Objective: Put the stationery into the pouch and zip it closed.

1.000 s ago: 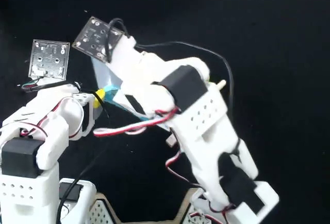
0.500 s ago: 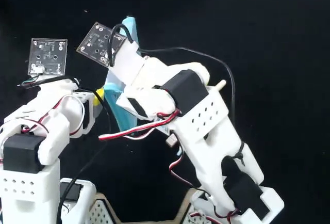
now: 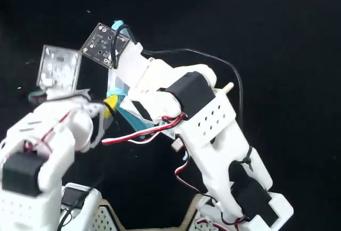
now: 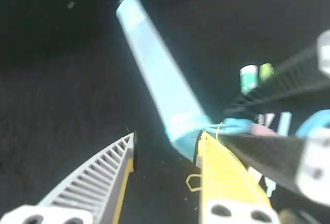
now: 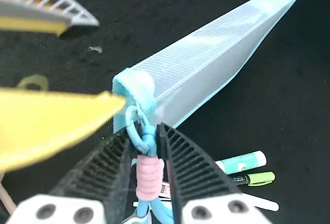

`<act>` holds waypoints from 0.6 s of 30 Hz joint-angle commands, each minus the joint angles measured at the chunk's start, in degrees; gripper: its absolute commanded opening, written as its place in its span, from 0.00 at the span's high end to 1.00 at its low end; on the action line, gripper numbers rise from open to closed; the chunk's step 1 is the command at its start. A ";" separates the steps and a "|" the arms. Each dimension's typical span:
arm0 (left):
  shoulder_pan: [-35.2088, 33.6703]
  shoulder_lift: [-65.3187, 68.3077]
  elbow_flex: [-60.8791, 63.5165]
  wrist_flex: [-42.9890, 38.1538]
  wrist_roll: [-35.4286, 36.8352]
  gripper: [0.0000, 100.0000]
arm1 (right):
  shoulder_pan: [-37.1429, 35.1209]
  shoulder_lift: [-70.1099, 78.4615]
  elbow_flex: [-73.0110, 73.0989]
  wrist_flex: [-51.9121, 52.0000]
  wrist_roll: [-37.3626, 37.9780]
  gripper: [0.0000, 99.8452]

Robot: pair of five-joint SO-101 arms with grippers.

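The right gripper [image 5: 144, 131] was clamped on the zip pull [image 5: 137, 125] of the pouch [image 5: 206, 64], its black jaws pressed close on either side of the blue ring and the pink cord [image 5: 148, 175] hanging from it. From those tips the pale blue mesh pouch ran straight away, narrowing to its far end. The right arm [image 3: 202, 119] stretched forward and across toward the left arm's side, forearm raised over the black table [image 3: 277, 55] and wrist turned down at the pouch. Three markers [image 5: 241, 160] lay on the table beside and below one jaw, apart from the pouch. The left gripper [image 4: 167, 137] stood about half open, the yellow finger's tip just beside the pouch's zip end and the right gripper's tips, the white finger well off to the other side. Whether the yellow tip touched the pouch could not be told. The left arm [image 3: 48, 135] was bent at the elbow, its wrist angled in toward the pouch.
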 commanded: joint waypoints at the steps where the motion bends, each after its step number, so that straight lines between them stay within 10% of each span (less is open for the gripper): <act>1: 2.33 -4.66 4.97 -5.19 -0.53 0.77 | 0.97 -2.42 -0.40 -0.97 0.35 0.99; 18: -4.88 -6.68 17.19 -16.09 -4.22 0.77 | 0.97 -2.51 -0.31 -0.88 0.35 0.99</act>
